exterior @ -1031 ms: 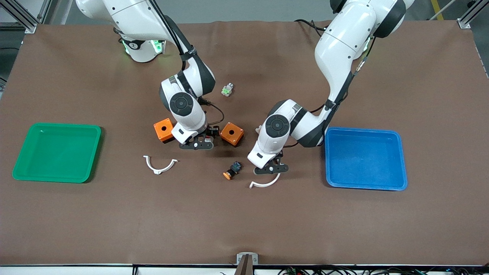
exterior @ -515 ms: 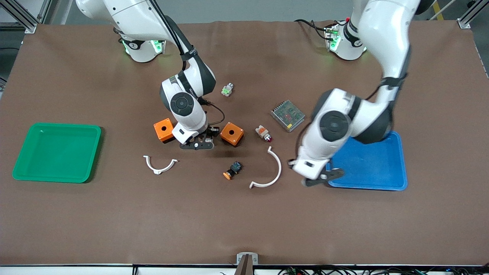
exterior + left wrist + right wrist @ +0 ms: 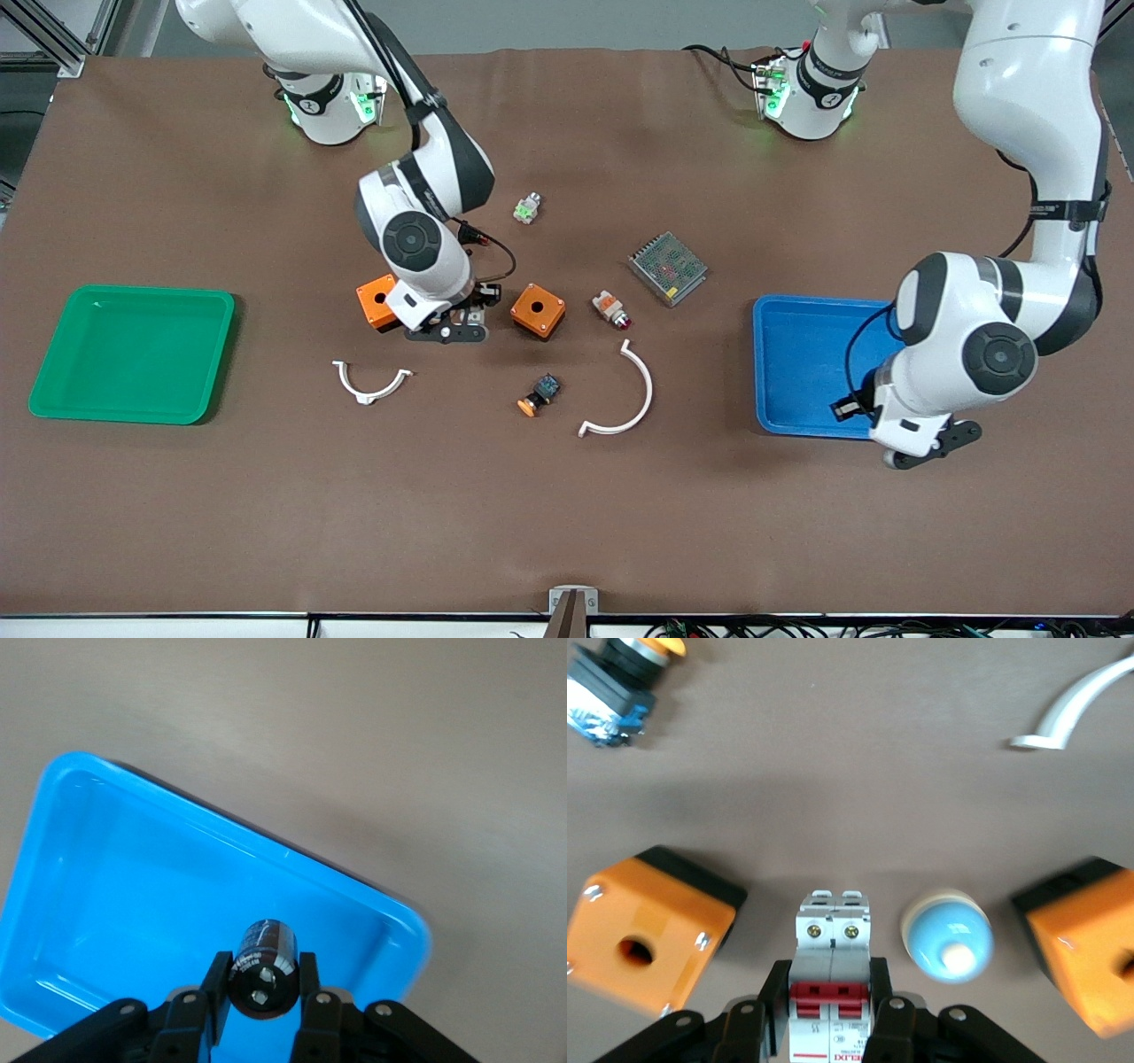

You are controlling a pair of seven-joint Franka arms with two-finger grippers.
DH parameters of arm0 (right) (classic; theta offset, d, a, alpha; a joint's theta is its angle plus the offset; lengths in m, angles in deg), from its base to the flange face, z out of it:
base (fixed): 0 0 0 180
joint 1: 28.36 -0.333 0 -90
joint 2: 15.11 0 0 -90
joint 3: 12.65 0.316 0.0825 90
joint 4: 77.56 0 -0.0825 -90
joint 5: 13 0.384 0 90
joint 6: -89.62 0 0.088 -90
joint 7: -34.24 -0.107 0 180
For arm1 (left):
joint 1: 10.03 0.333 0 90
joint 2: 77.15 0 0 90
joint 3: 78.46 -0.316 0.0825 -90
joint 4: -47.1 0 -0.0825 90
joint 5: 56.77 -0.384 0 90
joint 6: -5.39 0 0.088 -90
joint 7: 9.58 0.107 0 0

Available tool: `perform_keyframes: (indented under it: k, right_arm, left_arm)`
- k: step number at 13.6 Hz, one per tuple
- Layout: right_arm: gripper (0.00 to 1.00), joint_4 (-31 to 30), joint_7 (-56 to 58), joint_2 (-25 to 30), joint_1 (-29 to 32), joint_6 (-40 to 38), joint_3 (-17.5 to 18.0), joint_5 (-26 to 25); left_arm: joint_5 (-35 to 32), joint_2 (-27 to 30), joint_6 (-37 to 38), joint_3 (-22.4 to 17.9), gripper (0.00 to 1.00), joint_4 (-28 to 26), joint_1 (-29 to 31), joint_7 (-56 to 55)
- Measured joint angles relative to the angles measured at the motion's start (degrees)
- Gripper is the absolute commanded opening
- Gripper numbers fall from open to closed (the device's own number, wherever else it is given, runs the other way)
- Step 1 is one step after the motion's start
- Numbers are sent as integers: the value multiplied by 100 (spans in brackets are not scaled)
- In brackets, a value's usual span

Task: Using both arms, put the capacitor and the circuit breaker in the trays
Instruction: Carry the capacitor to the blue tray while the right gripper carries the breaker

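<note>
Two orange boxes (image 3: 380, 302) (image 3: 537, 311) flanking the right tool (image 3: 447, 332); bare blue tray (image 3: 802, 372) floor under the left tool (image 3: 921, 450)

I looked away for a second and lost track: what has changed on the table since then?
The left end effector swung from beside the white arc to over the blue tray, carrying the capacitor. The right end effector closed on the circuit breaker between the orange boxes. Nothing else moved.

Front cam: high, faces the arm bases, covers the whole table (image 3: 567, 532). Left wrist cam: close, looks down past its gripper (image 3: 262, 1001) into the blue tray (image 3: 133, 904), also in front view (image 3: 797, 372). Right wrist cam: close over the orange boxes (image 3: 651, 930), shared with front (image 3: 538, 310).
</note>
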Motion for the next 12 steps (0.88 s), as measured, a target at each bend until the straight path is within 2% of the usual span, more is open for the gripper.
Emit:
perform_keyframes:
  k: [5,7,9,10,12]
  right_arm:
    - [20,1403,235,441,1008,-2210,-57,-9]
    - [20,1843,651,444,1520,-2755,-71,-126]
    - [20,2062,1257,443,2040,-3004,-80,-459]
    - [20,2089,1607,439,2327,-3020,-84,-595]
    - [20,2093,2422,403,2973,-3012,-92,-759]
  left_arm:
    - [-17,-48,-194,6,0,-666,182,55]
    - [-18,-47,-259,7,0,-888,225,55]
    - [-18,-48,-463,9,2,-1103,262,55]
    - [-18,-48,-550,11,6,-1184,269,55]
    - [-18,-24,-614,20,29,-1263,272,55]
